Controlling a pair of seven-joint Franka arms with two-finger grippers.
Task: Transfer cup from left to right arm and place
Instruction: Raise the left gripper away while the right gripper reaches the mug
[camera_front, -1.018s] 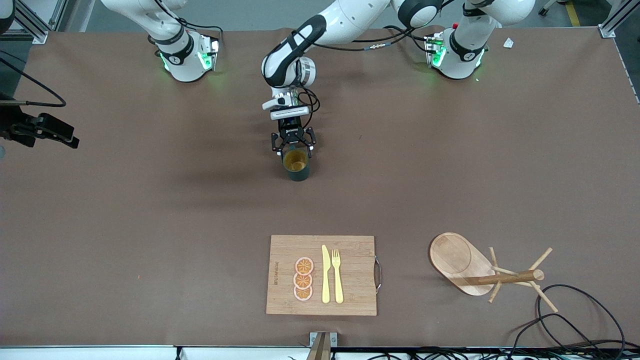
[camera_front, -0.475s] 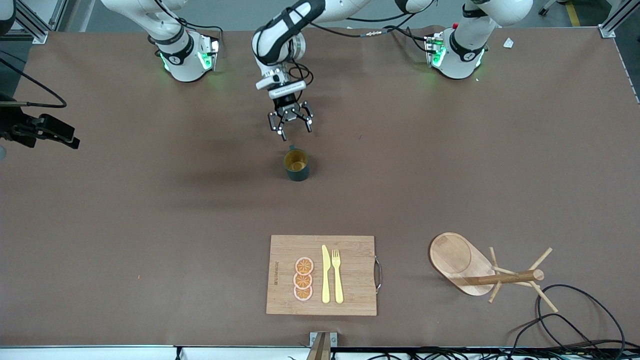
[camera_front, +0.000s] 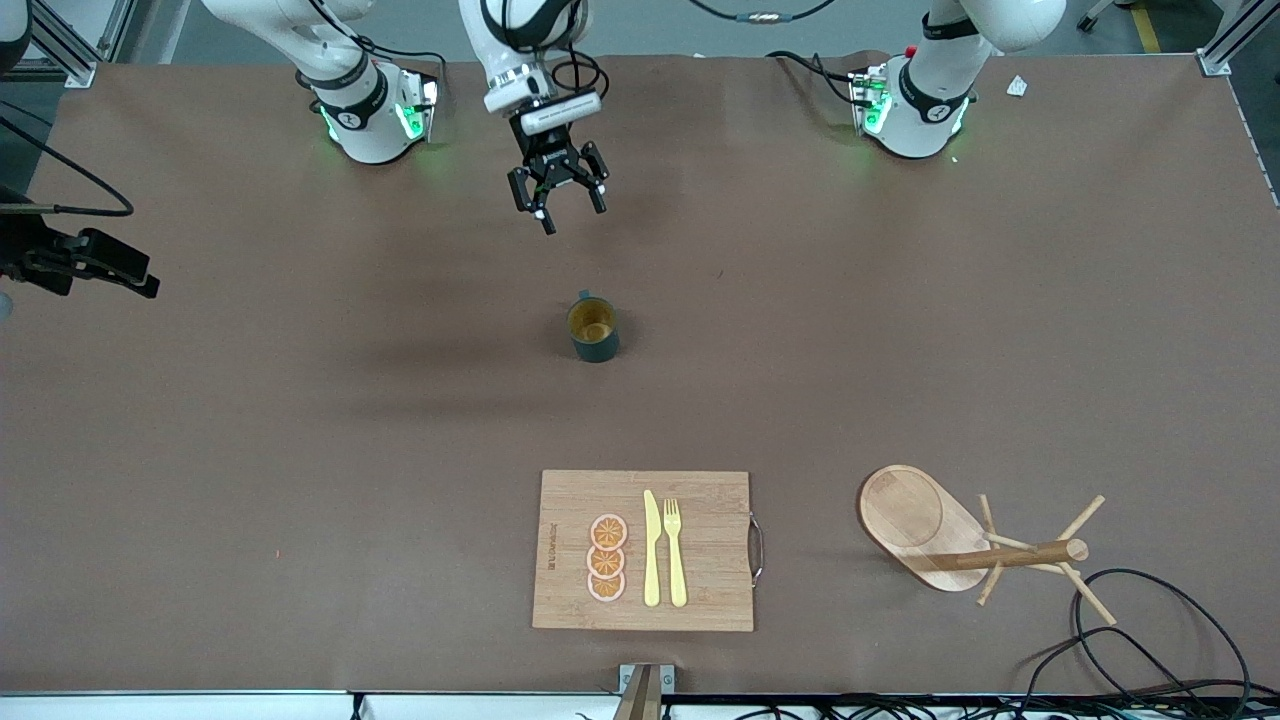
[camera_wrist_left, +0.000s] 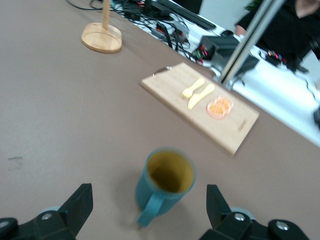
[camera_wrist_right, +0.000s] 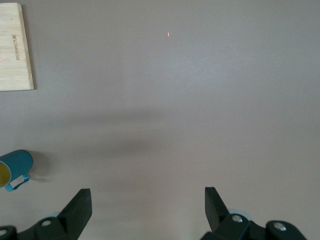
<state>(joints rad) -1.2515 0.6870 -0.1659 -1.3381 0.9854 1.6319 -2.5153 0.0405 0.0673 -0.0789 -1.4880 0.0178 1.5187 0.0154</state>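
The cup (camera_front: 593, 329), a teal cylinder with a tan-yellow inside and a small loop handle, is standing upright and empty on the brown matte tabletop (camera_front: 300, 420), mid-table. The left tool (camera_front: 557, 195) is hanging over bare tabletop between the cup and the arm bases, its black fingers (camera_wrist_left: 75, 207) spread apart, gripping nothing. The right tool (camera_wrist_right: 148, 212) is also standing apart and empty, over bare tabletop. Nearer the camera, a rectangular bamboo board (camera_front: 700, 590) is carrying three orange slices (camera_front: 606, 558), a yellow knife (camera_front: 651, 548) and fork (camera_front: 676, 550). A wooden rack (camera_front: 960, 545) is standing upright at the left arm's end.
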